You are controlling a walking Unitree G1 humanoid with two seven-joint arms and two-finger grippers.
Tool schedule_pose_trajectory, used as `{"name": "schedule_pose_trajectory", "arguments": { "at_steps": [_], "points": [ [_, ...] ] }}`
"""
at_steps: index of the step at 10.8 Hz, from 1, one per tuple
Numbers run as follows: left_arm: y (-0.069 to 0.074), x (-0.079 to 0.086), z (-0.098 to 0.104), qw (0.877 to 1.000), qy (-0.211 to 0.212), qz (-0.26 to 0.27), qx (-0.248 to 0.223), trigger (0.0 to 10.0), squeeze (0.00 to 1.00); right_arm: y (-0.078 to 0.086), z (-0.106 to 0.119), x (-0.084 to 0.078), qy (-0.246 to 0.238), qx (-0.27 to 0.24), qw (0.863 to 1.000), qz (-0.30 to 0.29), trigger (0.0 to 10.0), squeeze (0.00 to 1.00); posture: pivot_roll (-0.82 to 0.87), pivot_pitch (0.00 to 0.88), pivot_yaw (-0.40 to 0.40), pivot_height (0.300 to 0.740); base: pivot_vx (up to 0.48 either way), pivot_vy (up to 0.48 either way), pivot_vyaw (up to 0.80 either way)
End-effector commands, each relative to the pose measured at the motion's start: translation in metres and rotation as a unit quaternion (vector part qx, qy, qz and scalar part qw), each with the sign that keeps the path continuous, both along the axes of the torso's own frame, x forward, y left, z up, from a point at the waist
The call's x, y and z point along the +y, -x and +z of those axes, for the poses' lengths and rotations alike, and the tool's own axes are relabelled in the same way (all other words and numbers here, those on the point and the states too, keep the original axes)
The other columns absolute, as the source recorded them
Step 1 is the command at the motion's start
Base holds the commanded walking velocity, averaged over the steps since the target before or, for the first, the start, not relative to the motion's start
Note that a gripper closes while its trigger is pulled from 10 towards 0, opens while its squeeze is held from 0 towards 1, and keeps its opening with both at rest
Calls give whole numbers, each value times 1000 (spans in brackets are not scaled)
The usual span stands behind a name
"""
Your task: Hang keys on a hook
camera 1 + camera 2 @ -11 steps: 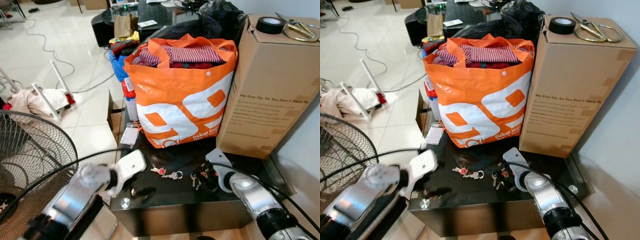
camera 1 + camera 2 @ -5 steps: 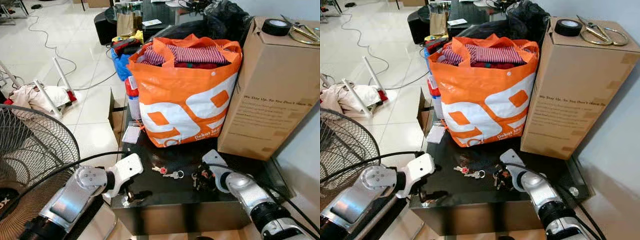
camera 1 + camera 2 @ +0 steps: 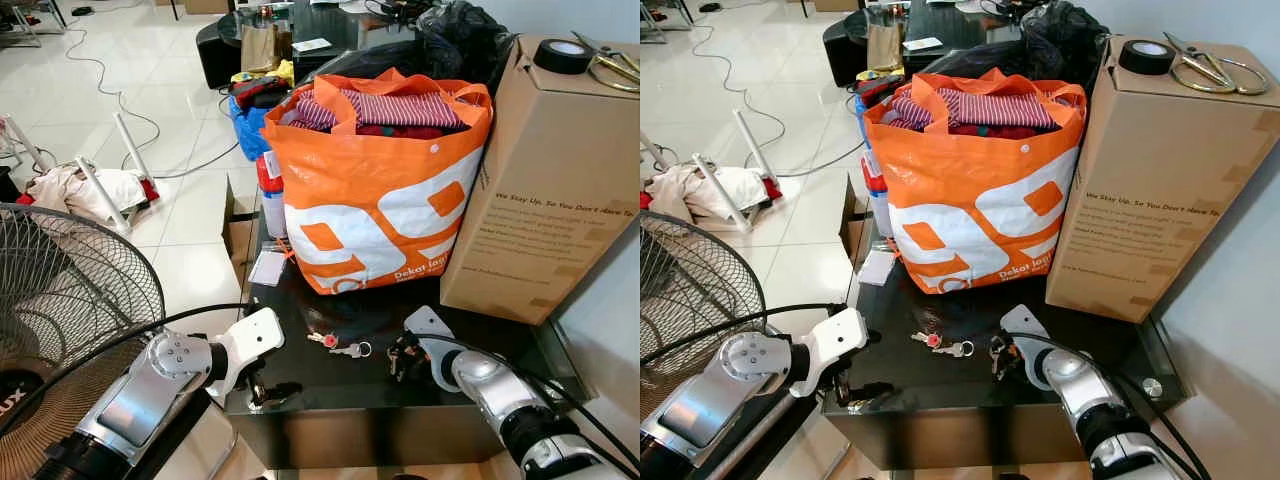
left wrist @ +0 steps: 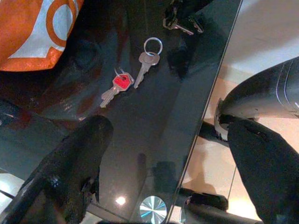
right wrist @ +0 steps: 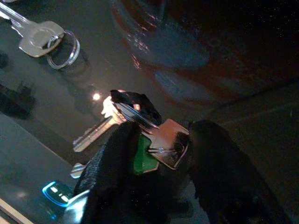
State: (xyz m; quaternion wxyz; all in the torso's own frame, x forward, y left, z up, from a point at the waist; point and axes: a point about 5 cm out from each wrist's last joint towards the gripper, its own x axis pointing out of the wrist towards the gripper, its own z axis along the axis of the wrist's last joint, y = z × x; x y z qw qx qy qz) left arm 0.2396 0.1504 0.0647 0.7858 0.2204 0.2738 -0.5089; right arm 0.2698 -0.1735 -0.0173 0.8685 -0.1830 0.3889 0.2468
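On the black glass table (image 3: 320, 375) lie a key with a red tag (image 3: 322, 340) and a silver key on a ring (image 3: 352, 350), side by side and loose. The left wrist view shows them too: red-tagged key (image 4: 120, 83), silver key (image 4: 148, 58). To their right my right gripper (image 3: 403, 358) rests on the table, its fingers still apart around a bunch of keys (image 5: 156, 133) with a green tag. My left gripper (image 3: 262, 390) hangs open over the table's front-left edge, its wide-apart fingers (image 4: 74, 154) short of the loose keys.
A full orange shopping bag (image 3: 380, 190) and a tall cardboard box (image 3: 545, 180) stand at the back of the table. A tape roll (image 3: 560, 55) and scissors (image 3: 610, 55) lie on the box. A floor fan (image 3: 70, 300) stands at my left, tiled floor beyond.
The whole view has shifted a little. My left gripper has barely moved. The right gripper has stayed at the key bunch.
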Motion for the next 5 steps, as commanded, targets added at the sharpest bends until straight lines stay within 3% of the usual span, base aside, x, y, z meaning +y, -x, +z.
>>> {"name": "schedule_pose_trajectory", "arguments": {
  "at_steps": [1, 5],
  "points": [
    [0, 4, 2, 1000, -7, 1, -5, 10000, 0, -2, 2, 2, -1, -6, 1000, 3, 0, 0, -202, 0, 50, 740, 0, 0, 0],
    [-1, 2, 2, 1000, -7, -3, -6, 10000, 0, -4, 2, 1, 0, -6, 1000, 7, 0, 0, -207, 0, 55, 740, 0, 0, 0]
  ]
}}
